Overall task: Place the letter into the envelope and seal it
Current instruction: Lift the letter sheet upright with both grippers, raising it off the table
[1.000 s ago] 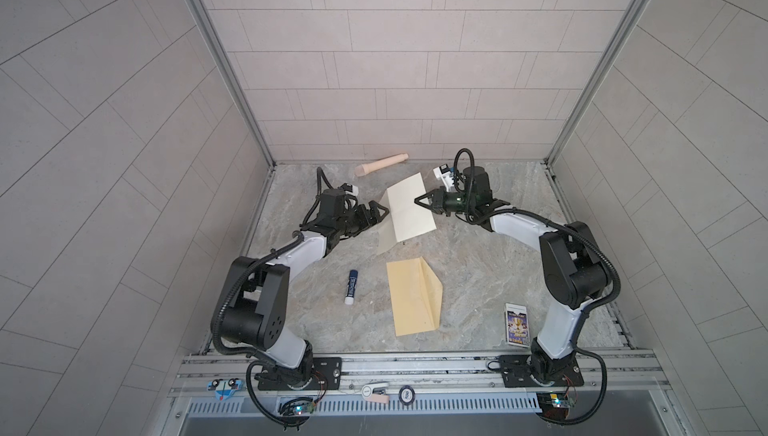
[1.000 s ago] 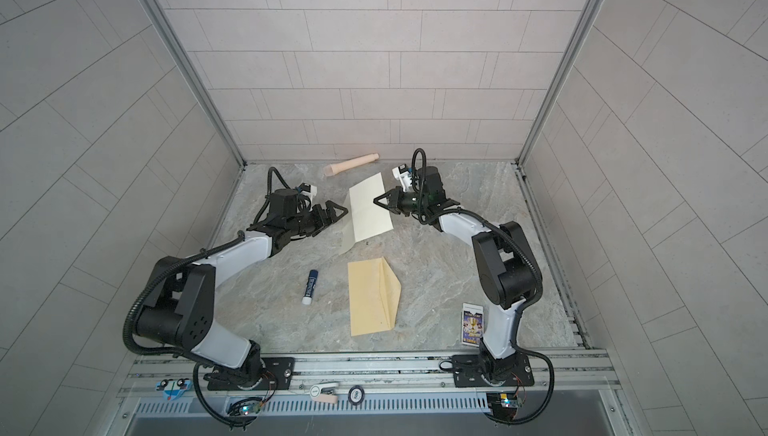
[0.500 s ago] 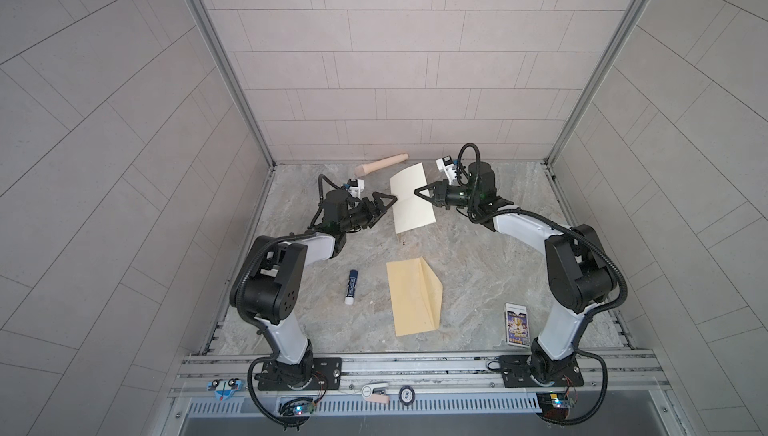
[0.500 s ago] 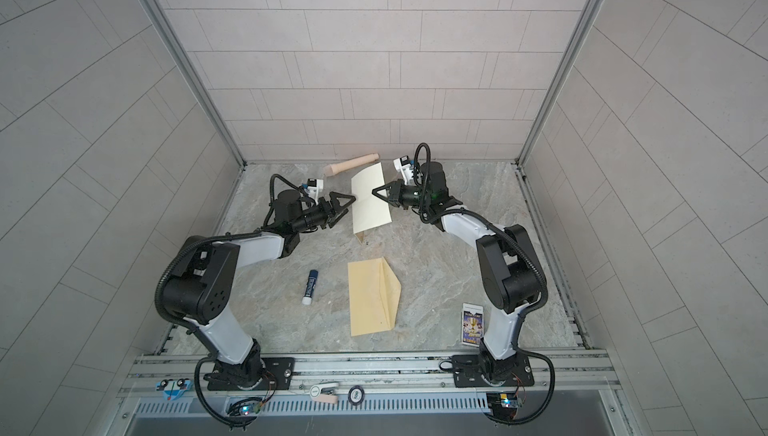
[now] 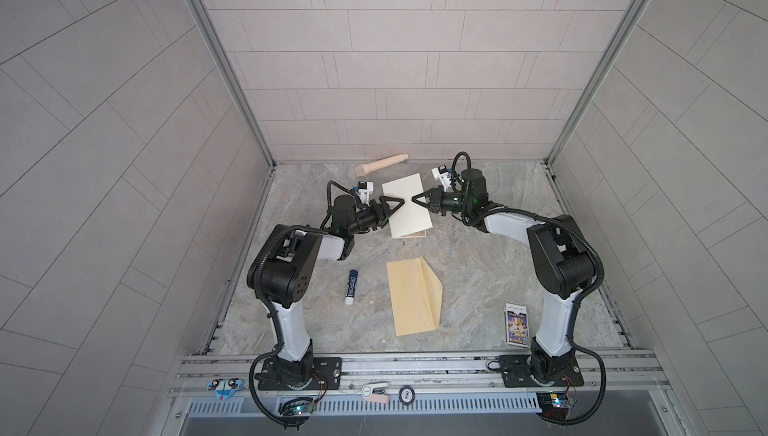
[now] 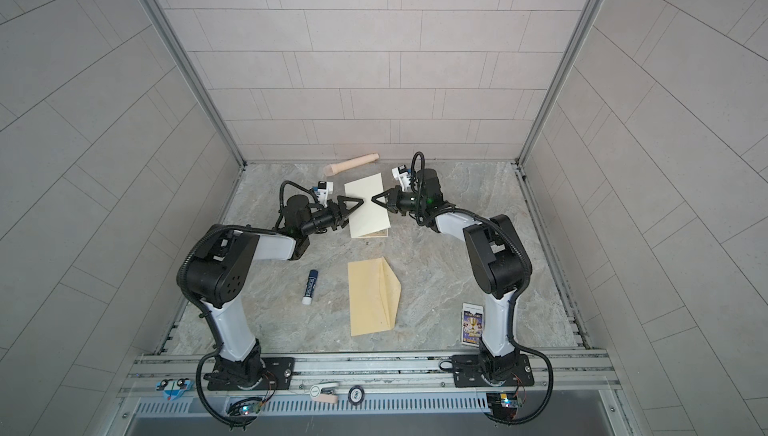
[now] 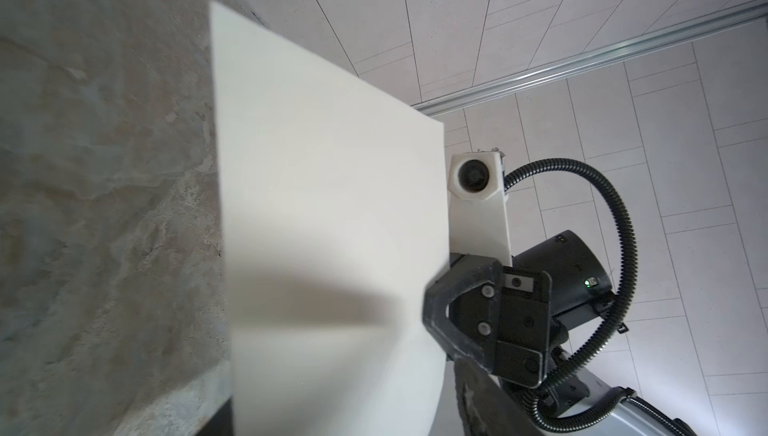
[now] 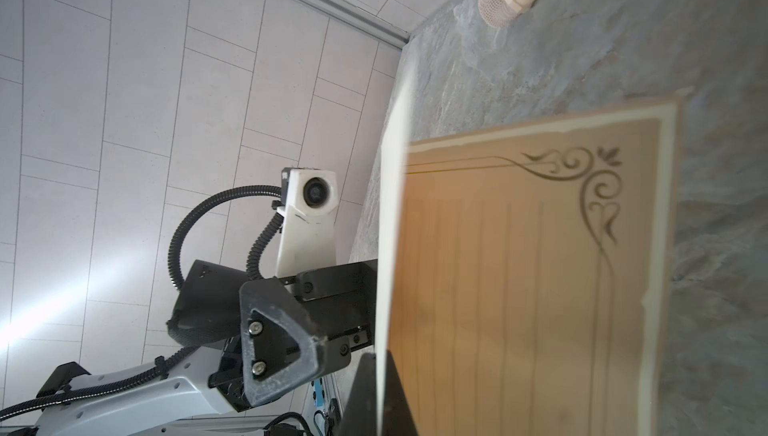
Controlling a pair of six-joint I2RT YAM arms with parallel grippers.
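Pinching the letter [image 5: 409, 215] at its right edge with the right claw [image 5: 414, 199], jaws pressed together. Flanking the left edge with the left claw [image 5: 395, 205], jaws spread, apparently short of contact; one finger hidden behind the sheet in the right wrist view. Held near the far edge of the counter [image 5: 478, 246]. Lying flat mid-counter: the envelope [image 5: 411, 301], flap unfolded.

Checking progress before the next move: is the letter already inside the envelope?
No: the letter is gripped by the right end effector, well apart from the envelope, which lies flat on its own.
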